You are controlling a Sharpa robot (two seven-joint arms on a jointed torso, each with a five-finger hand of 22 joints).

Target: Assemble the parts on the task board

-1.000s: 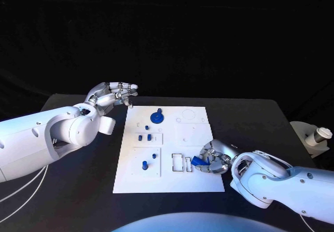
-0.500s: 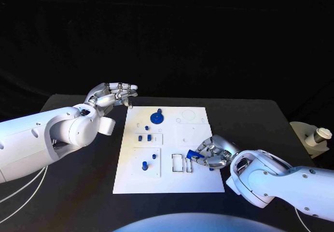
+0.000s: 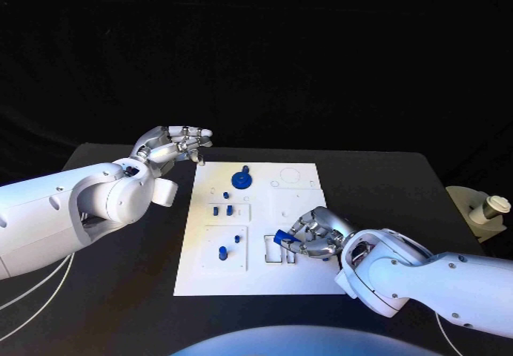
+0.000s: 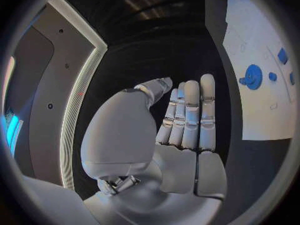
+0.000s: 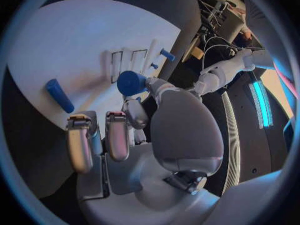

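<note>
Blue part (image 3: 282, 236) in right hand (image 3: 313, 234) has moved leftward over the slots (image 3: 280, 250)

The task board (image 3: 302, 285) is lying in the middle of the table (image 3: 118, 297), in the centre of the head view. The left hand (image 3: 171, 146) is hovering at the upper left, just off the board's far left corner. The right hand (image 3: 316, 232) is sitting over the board's right side — lower right of centre — holding a part (image 3: 283, 237), apparently above the slots (image 3: 273, 250). A round part (image 3: 242, 179) is standing near the board's far edge.
</note>
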